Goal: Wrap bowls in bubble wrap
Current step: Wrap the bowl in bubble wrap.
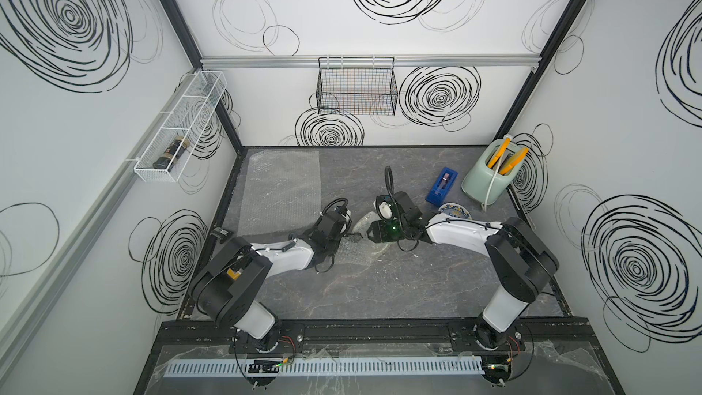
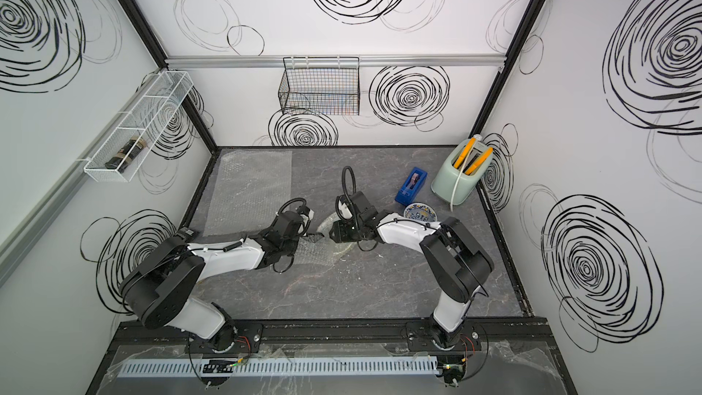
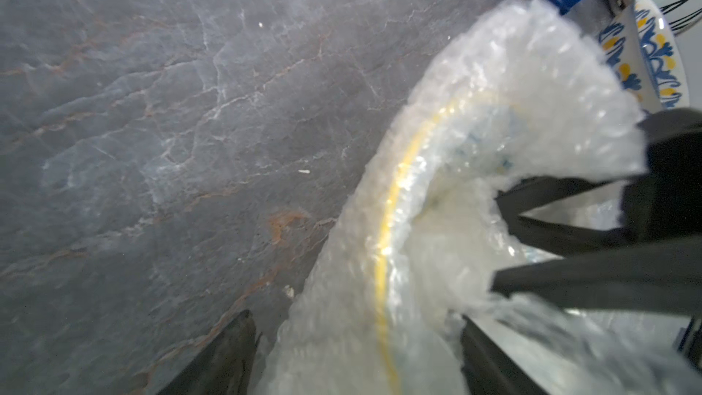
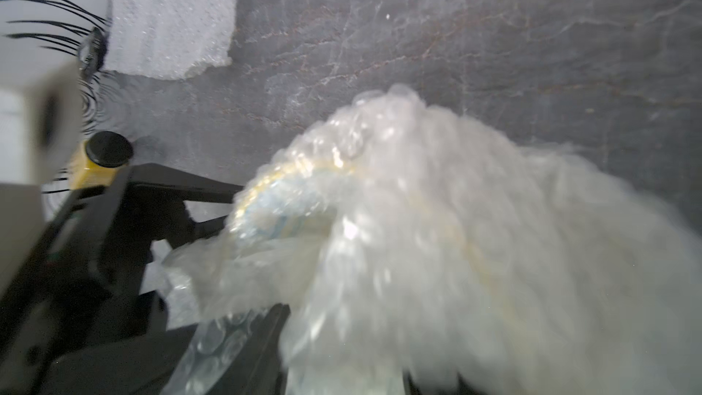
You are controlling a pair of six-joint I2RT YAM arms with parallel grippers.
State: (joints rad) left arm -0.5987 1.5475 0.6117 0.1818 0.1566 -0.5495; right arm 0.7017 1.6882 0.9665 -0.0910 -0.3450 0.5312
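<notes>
Roughly at the middle of the grey marble table (image 1: 380, 290), both arms meet over a crumpled sheet of bubble wrap (image 3: 532, 70) bunched around a bowl (image 3: 456, 153). The bowl shows through the film only as a pale curve with a thin yellow line and faint bluish marks. The picture is too blurred to tell how much of it is covered.

The left gripper (image 3: 357, 317) has its jaws spread wide. The wrapped rim runs up between them, and one finger (image 3: 231, 351) stands against the film on the table side. The right gripper (image 3: 497, 241) reaches in from the opposite side. Its jaws are partly apart, and the ragged edge of the wrap sits in the gap between the tips. Only the left is clamped down, on the wrapped rim.

A second sheet of bubble wrap (image 1: 281, 188) lies flat in the far left corner of the table, well apart from the bundle. The blue-and-yellow patterned bowl (image 2: 419, 213) sits bare near the right edge, partly hidden by the right arm. It is just beside a blue tape dispenser (image 1: 442, 184). A mint-green toaster (image 1: 488, 176) stands in the far right corner.
</notes>
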